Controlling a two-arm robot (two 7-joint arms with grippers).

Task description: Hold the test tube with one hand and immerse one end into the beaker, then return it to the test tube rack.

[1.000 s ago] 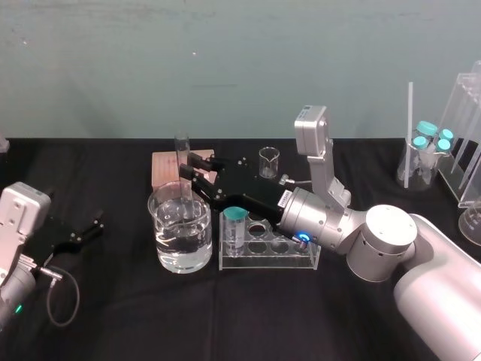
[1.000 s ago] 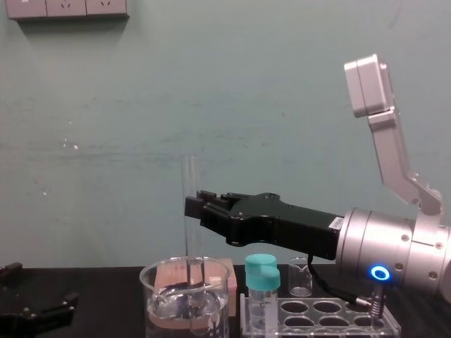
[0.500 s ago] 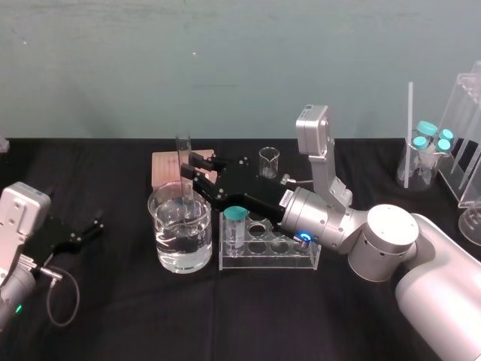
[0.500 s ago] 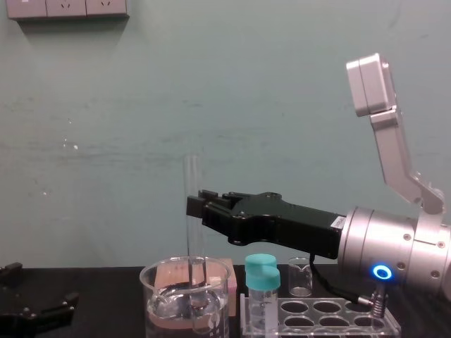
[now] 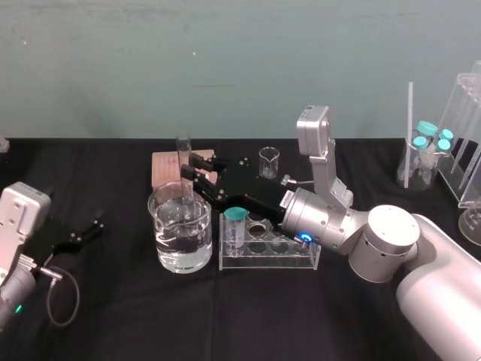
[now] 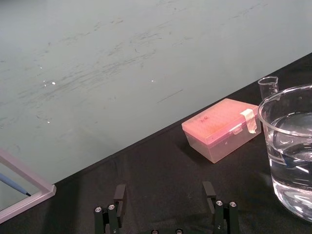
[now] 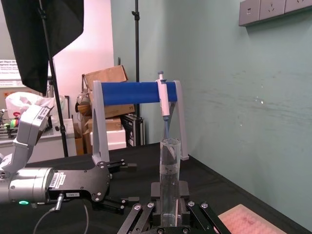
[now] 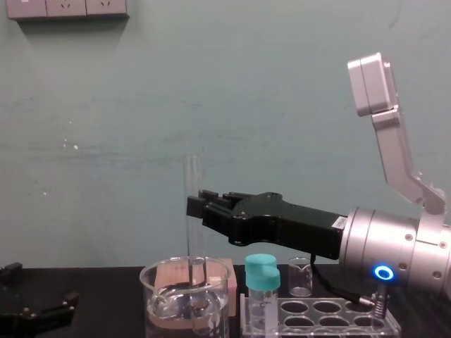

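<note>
The test tube (image 5: 183, 159) (image 8: 192, 204), tall, clear and uncapped, stands upright with my right gripper (image 5: 197, 177) (image 8: 194, 208) shut on its middle. Its lower end reaches down inside the beaker (image 5: 180, 239) (image 8: 184, 306), a wide glass one part full of water; how deep the tube sits in the water is unclear. In the right wrist view the test tube (image 7: 170, 183) rises between the fingers (image 7: 146, 214). Just right of the beaker is the clear test tube rack (image 5: 282, 252) (image 8: 331, 313). My left gripper (image 5: 94, 229) (image 6: 165, 200) rests open on the table at the left.
A teal-capped vial (image 5: 235, 229) (image 8: 262, 285) stands in the rack's left end, close to the beaker. Behind the beaker lie a pink box (image 5: 161, 169) (image 6: 222, 127) and a tiny beaker (image 5: 268, 162). More capped vials (image 5: 430, 143) and clear stands sit far right.
The right gripper and the tube have shifted very slightly to the right. The left arm has not moved.
</note>
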